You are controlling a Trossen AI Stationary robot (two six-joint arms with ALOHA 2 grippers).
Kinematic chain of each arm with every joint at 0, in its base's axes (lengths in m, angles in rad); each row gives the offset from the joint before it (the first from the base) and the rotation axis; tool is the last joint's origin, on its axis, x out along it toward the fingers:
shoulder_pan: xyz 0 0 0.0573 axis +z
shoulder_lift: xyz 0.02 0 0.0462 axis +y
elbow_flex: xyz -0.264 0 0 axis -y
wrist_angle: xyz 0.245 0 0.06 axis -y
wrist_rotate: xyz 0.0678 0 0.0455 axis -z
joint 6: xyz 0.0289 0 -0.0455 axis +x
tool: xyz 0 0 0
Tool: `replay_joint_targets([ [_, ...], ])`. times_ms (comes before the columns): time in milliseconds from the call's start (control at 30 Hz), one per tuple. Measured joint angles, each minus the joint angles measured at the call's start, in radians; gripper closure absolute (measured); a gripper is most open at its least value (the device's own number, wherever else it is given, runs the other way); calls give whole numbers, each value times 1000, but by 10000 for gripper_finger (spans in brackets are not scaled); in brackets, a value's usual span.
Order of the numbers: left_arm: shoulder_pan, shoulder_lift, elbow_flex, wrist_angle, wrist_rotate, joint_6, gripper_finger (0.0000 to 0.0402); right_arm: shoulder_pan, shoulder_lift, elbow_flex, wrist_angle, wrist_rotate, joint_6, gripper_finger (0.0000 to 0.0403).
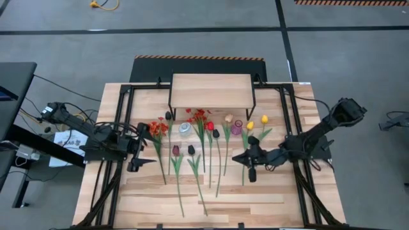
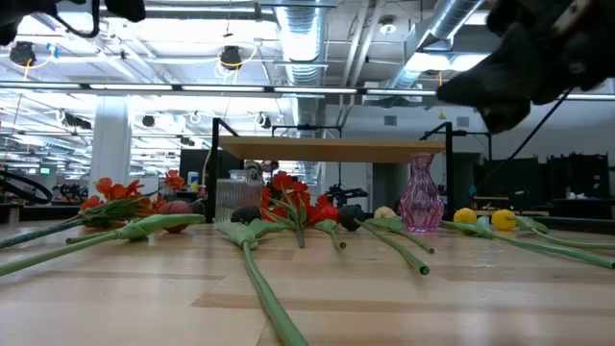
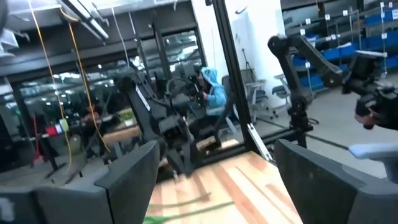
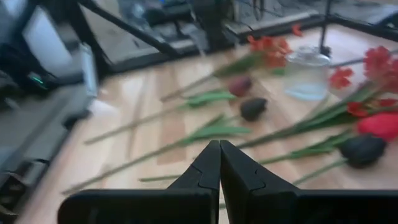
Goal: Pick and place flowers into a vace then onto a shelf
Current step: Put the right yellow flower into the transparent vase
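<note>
High view: the flowers (image 1: 198,144) were spread flat across the slatted wooden table (image 1: 153,204), just in front of the shelf (image 1: 211,90), with a clear glass vase (image 1: 185,129) and a pink vase (image 1: 237,127) standing among them. The left gripper (image 1: 137,160) was held with fingers spread, empty; the right gripper (image 1: 246,158) was pressed closed, holding nothing. A grey concrete floor (image 1: 192,45) was seen around the table.

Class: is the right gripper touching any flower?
Apart. The right wrist view shows the right gripper shut, empty, above the flowers on the table.
</note>
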Motion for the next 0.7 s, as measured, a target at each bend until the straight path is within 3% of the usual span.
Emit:
replay_joint_targets([
  [133, 0, 0, 34, 1, 0, -14, 92, -32, 1, 100, -199, 4, 40, 403],
  [367, 0, 1, 37, -7, 0, -2, 92, -23, 20, 187, -345, -8, 126, 403],
  [700, 0, 3, 37, -5, 132, -36, 92, 26, 12, 238, -801, -42, 531, 403],
])
